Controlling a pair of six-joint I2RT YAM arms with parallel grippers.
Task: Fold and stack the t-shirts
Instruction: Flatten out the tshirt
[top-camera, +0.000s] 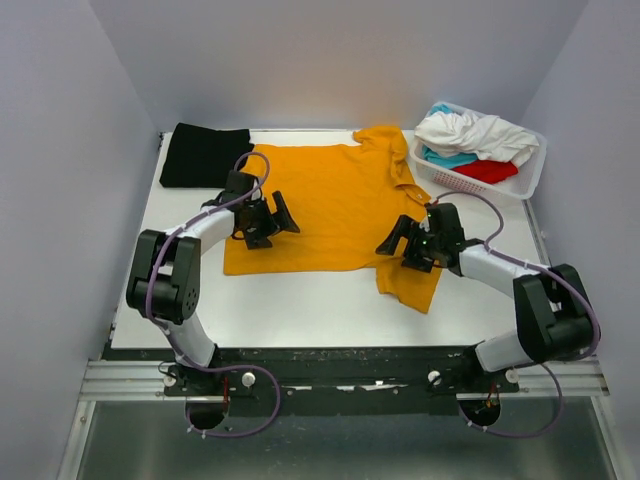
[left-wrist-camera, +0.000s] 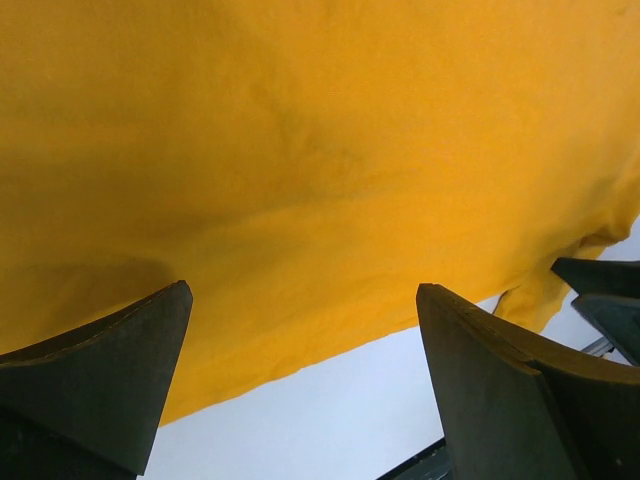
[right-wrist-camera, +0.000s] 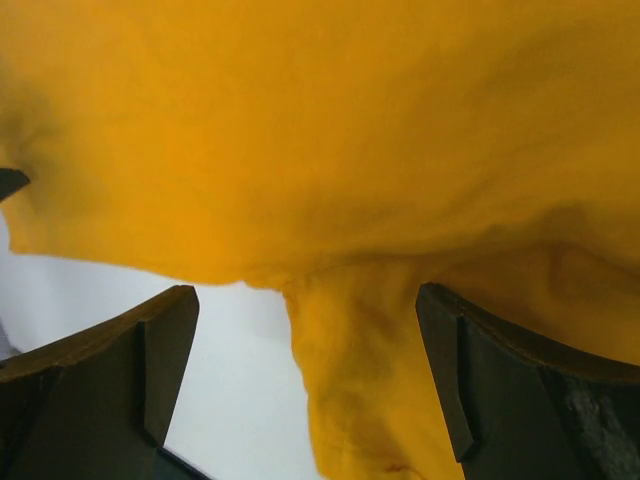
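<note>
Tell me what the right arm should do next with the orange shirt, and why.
Probably lower the right gripper and close on the near sleeve of the orange shirt: its jaws stand open just above it, and that sleeve sticks out unfolded.

Your white table (top-camera: 300, 305) carries the mustard-orange t-shirt (top-camera: 335, 200), spread flat beneath both the left gripper (top-camera: 283, 218) and the right gripper (top-camera: 397, 240). A folded black t-shirt (top-camera: 203, 153) lies beyond the left gripper. The white lattice basket (top-camera: 450, 180) sits beyond the right gripper.
</note>
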